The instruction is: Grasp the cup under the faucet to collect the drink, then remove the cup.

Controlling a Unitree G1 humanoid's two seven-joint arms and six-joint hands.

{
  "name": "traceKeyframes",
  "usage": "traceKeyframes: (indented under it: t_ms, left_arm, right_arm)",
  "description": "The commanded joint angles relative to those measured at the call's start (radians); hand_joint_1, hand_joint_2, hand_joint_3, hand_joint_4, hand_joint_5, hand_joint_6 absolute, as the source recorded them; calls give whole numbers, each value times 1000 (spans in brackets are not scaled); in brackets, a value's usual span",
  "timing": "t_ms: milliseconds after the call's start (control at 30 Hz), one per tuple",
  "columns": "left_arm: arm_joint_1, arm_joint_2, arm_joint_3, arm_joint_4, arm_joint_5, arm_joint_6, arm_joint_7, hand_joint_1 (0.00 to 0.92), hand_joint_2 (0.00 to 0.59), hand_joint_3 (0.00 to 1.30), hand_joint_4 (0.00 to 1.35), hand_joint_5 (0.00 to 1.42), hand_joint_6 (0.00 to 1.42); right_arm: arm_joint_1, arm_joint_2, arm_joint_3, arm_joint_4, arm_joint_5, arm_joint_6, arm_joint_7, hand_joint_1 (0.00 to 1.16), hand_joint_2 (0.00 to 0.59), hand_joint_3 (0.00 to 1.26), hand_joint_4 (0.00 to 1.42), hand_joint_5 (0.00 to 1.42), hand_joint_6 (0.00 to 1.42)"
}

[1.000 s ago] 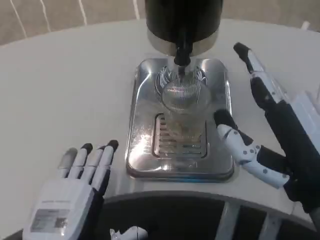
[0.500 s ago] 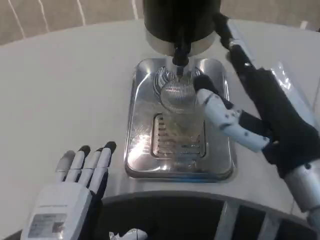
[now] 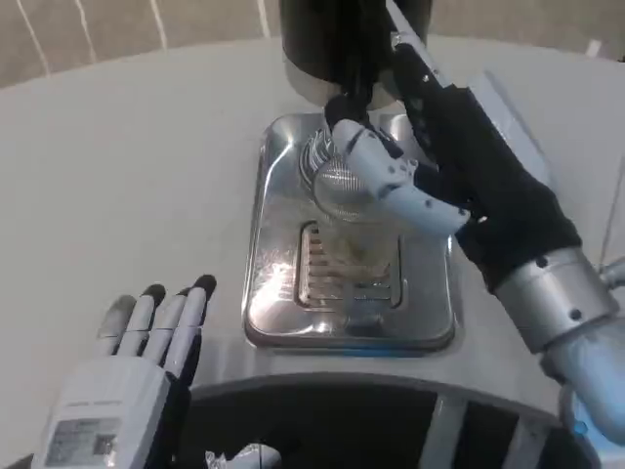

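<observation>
Cup: upright under faucet, well below your right hand; that hand does not grip it; left hand spread, empty, well apart.

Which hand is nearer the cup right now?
Right. The right hand is at the faucet, well above the cup on the tray, thumb by the tap. The left hand is held above the table, well off toward the robot's left.
</observation>
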Motion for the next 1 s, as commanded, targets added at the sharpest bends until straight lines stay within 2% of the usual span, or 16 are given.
traceKeyframes:
  t_ms: [33, 267, 633, 767, 800, 867, 1000]
  left_arm:
    - [11, -4, 7, 2, 9, -2, 13, 0, 120, 0, 0, 0, 0]
    - [11, -11, 21, 16, -16, -9, 18, 0, 138, 0, 0, 0, 0]
    - [-6, -13, 23, 39, -23, -8, 10, 0, 136, 0, 0, 0, 0]
    - [-9, -14, 23, 44, -22, -5, 11, 0, 135, 0, 0, 0, 0]
    - [-9, -14, 23, 45, -21, -4, 11, 0, 135, 0, 0, 0, 0]
    - [-13, -19, 24, 52, -33, 1, -1, 0, 134, 0, 0, 0, 0]
    - [-22, -17, 20, 64, -38, 8, -9, 0, 130, 0, 0, 0, 0]
  right_arm:
    - [-33, 15, 17, 25, 17, 3, -20, 462, 534, 0, 0, 0, 0]
    - [-39, 45, 24, 80, 69, 6, -32, 460, 534, 0, 0, 0, 0]
    - [-36, 11, 23, 102, 93, -25, -25, 460, 533, 0, 0, 0, 0]
    - [-64, -39, 51, 90, 58, 1, 6, 415, 531, 0, 0, 0, 0]
    - [-73, -59, 67, 80, 33, 13, 16, 392, 511, 0, 0, 0, 0]
    - [-95, -105, 115, 48, -35, 60, 52, 307, 508, 0, 0, 0, 0]
    - [-117, -149, 184, 3, -111, 143, 115, 193, 485, 0, 0, 0, 0]
